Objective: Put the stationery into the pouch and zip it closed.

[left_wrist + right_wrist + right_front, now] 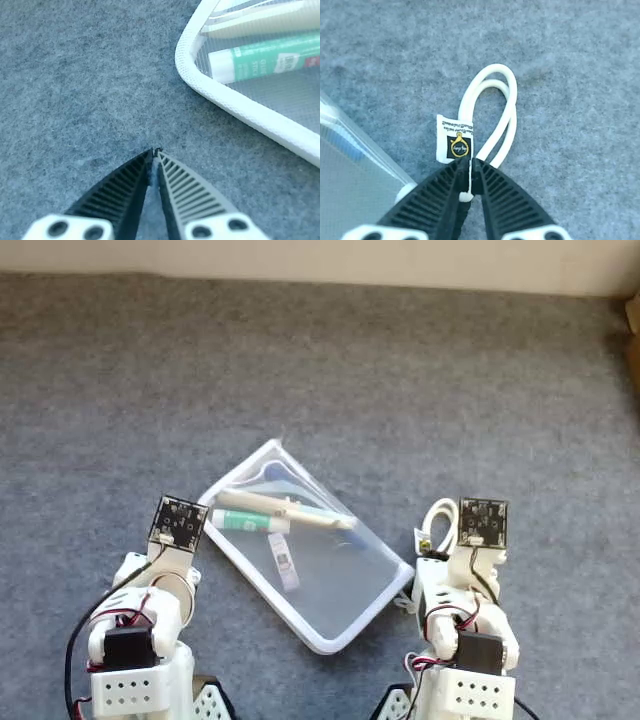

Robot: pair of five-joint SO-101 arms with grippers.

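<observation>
- The right hand (470, 162) is pinching shut on the white cord (506, 100) at the pouch's near corner. A small tag (454, 140) is sticking out just past the fingertips, and the cord's loop is lying flat on the desk (400, 370) beyond it.
- The left hand (154, 152) is holding its fingers pressed together on nothing. It is sitting low over bare desk, just beside the white rim of the pouch (240, 107); whether it is touching the felt cannot be told.
- Loading is looking finished, since no stationery is lying loose on the desk, so the zipping step appears to be the one in hand. The cord is probably serving as the zip pull. How far the zip is already run cannot be made out.
- The next move is likely calling for the right hand to draw the cord along the rim in line with the zip. The left hand would need to spread its fingers and take or press the rim, because a light pouch is liable to slide on the felt and follow the pull.
- The pouch is lying flat and slantwise between the two arms, and its clear mesh is letting the contents show through.
- Inside, a green tube (250, 521) is lying nearest the left arm's side with its white cap toward the rim.
- A pale pen (290, 508) is lying just beside the tube, farther in.
- A small white piece (284, 561) is lying toward the middle, apart from the pen, and something bluish is showing at the far corner, too unclear to name.
</observation>
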